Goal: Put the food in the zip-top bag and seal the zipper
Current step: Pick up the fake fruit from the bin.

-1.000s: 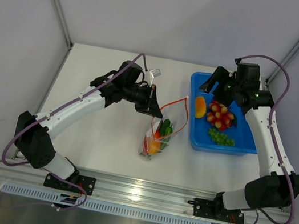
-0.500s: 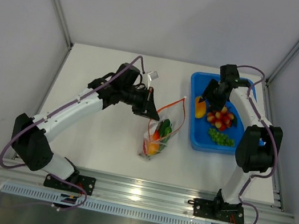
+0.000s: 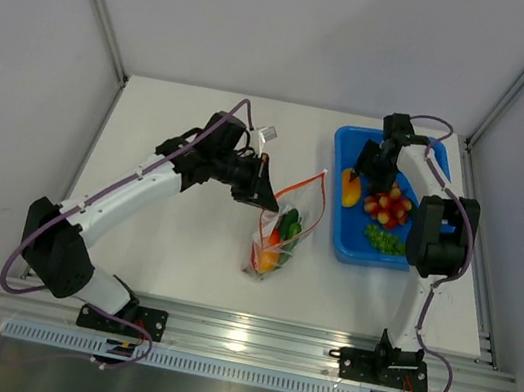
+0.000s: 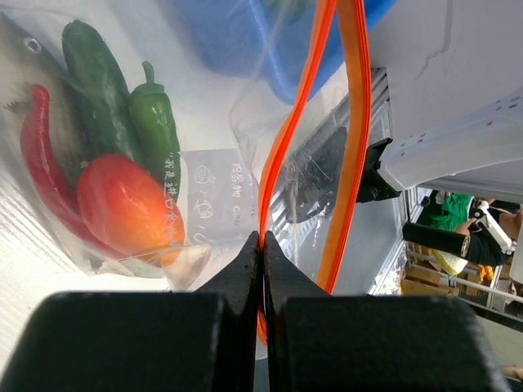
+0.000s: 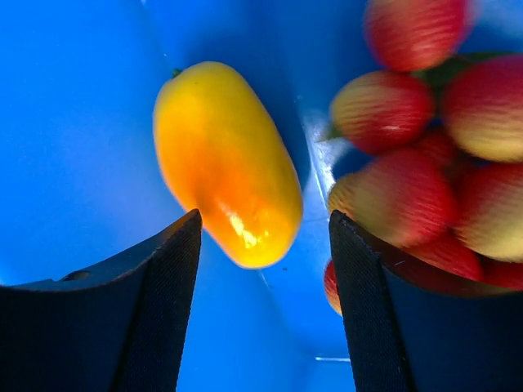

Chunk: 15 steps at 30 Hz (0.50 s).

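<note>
My right gripper [image 5: 263, 219] is spread over the tub's [image 5: 65, 122] mango [image 5: 227, 163], probably slick and rigid, so I'd clamp its waist; left gripper [image 4: 261, 245] pinches the zipper [image 4: 282, 147].

crinkly clear bag [image 4: 214, 189], mango [image 5: 225, 160] — glossy, smooth

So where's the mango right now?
In the overhead view the mango lies at the left end of the blue tub on the table's right side, beside the cherry tomatoes and under the open right gripper.
</note>
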Available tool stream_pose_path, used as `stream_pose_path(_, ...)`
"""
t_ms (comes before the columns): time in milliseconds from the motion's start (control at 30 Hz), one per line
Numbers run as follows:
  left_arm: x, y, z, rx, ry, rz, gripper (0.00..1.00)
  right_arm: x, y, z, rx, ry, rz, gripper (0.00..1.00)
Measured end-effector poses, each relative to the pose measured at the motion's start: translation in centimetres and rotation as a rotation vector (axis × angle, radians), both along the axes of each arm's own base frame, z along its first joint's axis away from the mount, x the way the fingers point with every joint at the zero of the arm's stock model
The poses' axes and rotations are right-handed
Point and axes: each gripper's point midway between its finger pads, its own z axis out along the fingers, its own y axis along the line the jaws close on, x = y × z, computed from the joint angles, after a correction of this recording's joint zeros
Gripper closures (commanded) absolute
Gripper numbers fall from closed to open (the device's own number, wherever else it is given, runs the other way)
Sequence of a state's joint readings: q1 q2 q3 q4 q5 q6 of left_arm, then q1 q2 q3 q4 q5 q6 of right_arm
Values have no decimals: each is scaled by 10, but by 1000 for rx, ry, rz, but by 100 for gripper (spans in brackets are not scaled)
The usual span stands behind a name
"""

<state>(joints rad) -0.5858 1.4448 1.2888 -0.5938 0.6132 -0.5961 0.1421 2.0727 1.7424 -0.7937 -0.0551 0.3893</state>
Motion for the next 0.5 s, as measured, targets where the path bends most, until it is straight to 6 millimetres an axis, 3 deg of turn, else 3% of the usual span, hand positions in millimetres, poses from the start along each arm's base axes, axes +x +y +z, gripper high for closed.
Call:
stream_pose_path(333,6,-4,-9,14,29,4,99,1,12,-29,39,47,63,34)
stream_pose_path(467,6,-4,-10,16,31,4,100,4,15,-33,55,51,71,38)
stream_pose_path(500,6,-4,-9,15,30,4,99,5,15,-34,56,49,72,46)
